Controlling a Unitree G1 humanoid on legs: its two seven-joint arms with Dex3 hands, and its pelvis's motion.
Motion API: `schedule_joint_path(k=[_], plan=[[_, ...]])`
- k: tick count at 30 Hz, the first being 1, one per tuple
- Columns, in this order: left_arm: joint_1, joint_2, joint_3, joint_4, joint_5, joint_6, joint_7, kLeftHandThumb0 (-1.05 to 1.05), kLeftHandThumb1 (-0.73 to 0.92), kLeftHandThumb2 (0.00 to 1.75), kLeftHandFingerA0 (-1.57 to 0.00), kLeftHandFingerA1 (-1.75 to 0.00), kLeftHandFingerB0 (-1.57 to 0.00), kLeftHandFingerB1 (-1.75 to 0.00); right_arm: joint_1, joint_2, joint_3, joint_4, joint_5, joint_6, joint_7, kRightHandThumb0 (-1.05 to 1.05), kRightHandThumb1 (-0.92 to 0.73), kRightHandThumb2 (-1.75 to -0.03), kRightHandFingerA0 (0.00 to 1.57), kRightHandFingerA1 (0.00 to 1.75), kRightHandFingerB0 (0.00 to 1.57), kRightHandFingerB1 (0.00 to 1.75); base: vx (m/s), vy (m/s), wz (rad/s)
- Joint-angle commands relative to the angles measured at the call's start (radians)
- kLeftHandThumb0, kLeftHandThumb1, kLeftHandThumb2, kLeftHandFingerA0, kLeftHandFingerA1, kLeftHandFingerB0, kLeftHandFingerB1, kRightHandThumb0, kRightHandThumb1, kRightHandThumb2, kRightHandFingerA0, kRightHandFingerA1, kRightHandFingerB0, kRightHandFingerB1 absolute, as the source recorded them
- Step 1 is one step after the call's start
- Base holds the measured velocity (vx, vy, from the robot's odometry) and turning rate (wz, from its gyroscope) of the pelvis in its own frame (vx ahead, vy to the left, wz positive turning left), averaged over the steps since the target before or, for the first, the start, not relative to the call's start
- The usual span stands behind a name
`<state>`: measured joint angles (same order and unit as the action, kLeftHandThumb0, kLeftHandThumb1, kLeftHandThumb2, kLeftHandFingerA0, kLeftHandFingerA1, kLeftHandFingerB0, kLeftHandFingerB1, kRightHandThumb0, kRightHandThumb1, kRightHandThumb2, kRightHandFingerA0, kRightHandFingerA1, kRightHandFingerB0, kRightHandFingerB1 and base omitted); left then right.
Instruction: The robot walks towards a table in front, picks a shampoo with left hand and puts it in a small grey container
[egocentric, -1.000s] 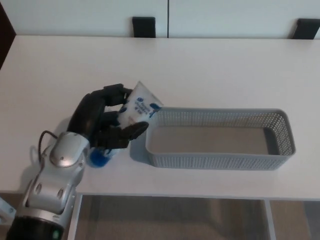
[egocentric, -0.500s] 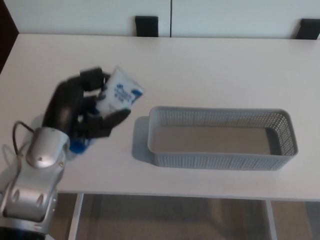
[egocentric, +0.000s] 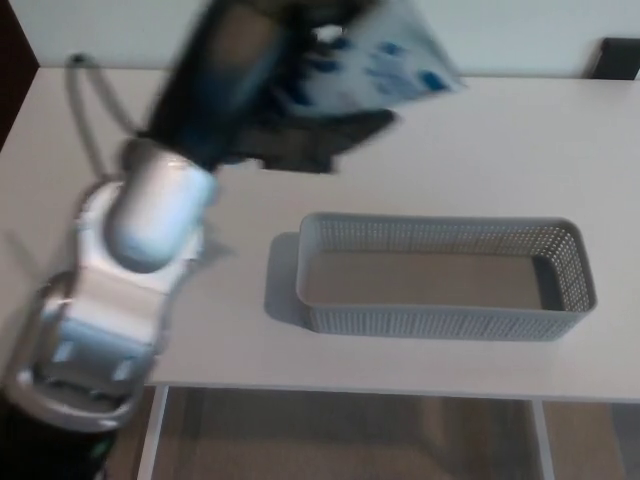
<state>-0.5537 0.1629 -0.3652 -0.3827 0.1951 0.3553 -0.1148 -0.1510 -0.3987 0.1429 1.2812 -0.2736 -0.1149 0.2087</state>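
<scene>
Head view: left hand (egocentric: 268, 95) raised shampoo (egocentric: 388, 66) higher off table (egocentric: 470, 160), blurred

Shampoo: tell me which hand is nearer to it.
Left. The left hand grips the shampoo and holds it up off the table, short of the container. The view is blurred there. The right hand is not in view.

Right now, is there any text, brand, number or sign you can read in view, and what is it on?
Shampoo pack, held up in the left hand: blue print on white, too motion-blurred to read.
Grey container: no text visible.
Table: no text visible.
</scene>
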Motion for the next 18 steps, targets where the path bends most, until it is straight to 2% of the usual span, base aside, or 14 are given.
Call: schedule_joint_path(k=[1,2,3,4,5,7,8,9,12,15,16,18], plan=[[-0.102,-0.068,-0.116,0.108,0.124,0.079,-0.008,-0.18,0.74,0.7,-0.84,-1.52,-0.8,-1.12,0.006,-0.005,0.006,0.004,-0.007,0.0,-0.014,-0.37,-0.71,-0.62,0.62,0.45,0.49,0.38,0.0,0.0,0.0],[-0.141,-0.109,-0.151,0.159,0.139,0.098,-0.004,-0.19,0.73,0.7,-0.81,-1.57,-0.79,-1.16,0.002,-0.002,0.003,0.001,-0.002,0.004,-0.012,-0.36,-0.71,-0.61,0.61,0.44,0.48,0.38,0.0,0.0,0.0],[-0.168,-0.148,-0.176,0.205,0.146,0.11,0.004,-0.19,0.74,0.7,-0.86,-1.6,-0.78,-1.24,0.004,-0.004,0.0,-0.001,0.003,-0.003,-0.008,-0.36,-0.72,-0.62,0.61,0.45,0.5,0.39,0.0,0.0,0.0],[-0.196,-0.19,-0.201,0.254,0.153,0.125,0.012,-0.19,0.74,0.7,-0.86,-1.6,-0.78,-1.24,0.008,-0.007,-0.003,-0.004,0.006,-0.015,-0.005,-0.36,-0.72,-0.62,0.61,0.45,0.5,0.39,0.0,0.0,0.0],[-0.223,-0.214,-0.217,0.306,0.161,0.104,0.011,-0.19,0.75,0.73,-0.91,-1.57,-0.78,-1.21,0.002,-0.006,0.004,-0.003,-0.001,-0.012,-0.003,-0.37,-0.72,-0.62,0.6,0.44,0.5,0.38,0.0,0.0,0.0],[-0.254,-0.24,-0.227,0.357,0.169,0.109,0.007,-0.18,0.74,0.76,-0.93,-1.55,-0.77,-1.24,-0.006,-0.006,0.01,-0.005,-0.006,-0.011,0.0,-0.38,-0.73,-0.63,0.6,0.44,0.49,0.38,0.0,0.0,0.0],[-0.277,-0.292,-0.24,0.419,0.162,0.138,0.007,-0.18,0.75,0.78,-0.99,-1.46,-0.81,-1.21,-0.007,-0.005,0.009,-0.008,-0.003,-0.01,0.002,-0.38,-0.73,-0.62,0.6,0.44,0.5,0.38,0.0,0.0,0.0],[-0.284,-0.308,-0.244,0.447,0.168,0.134,0.013,-0.16,0.75,0.76,-0.95,-1.54,-0.8,-1.22,-0.009,-0.002,0.004,-0.008,0.003,-0.009,0.006,-0.37,-0.73,-0.62,0.6,0.45,0.5,0.39,0.0,0.0,0.0],[-0.295,-0.353,-0.261,0.551,0.18,0.1,0.033,-0.16,0.75,0.73,-0.98,-1.47,-0.8,-1.2,-0.011,0.002,0.002,-0.012,0.007,-0.009,0.014,-0.37,-0.73,-0.62,0.6,0.46,0.5,0.39,0.0,0.0,0.0],[-0.295,-0.37,-0.258,0.596,0.191,0.085,0.042,-0.17,0.75,0.7,-0.97,-1.5,-0.79,-1.25,-0.012,0.005,0.002,-0.015,0.007,-0.006,0.013,-0.37,-0.72,-0.62,0.61,0.49,0.51,0.39,0.0,0.0,0.0],[-0.296,-0.38,-0.254,0.627,0.191,0.09,0.04,-0.16,0.76,0.71,-0.96,-1.45,-0.79,-1.16,-0.014,0.006,0.001,-0.016,0.008,-0.003,0.014,-0.37,-0.72,-0.62,0.61,0.48,0.52,0.39,0.0,0.0,0.0],[-0.289,-0.386,-0.242,0.658,0.184,0.081,0.036,-0.16,0.78,0.7,-0.99,-1.48,-0.8,-1.1,-0.02,0.006,-0.001,-0.014,0.009,-0.003,0.015,-0.37,-0.71,-0.62,0.6,0.46,0.51,0.39,0.0,0.0,0.0]])
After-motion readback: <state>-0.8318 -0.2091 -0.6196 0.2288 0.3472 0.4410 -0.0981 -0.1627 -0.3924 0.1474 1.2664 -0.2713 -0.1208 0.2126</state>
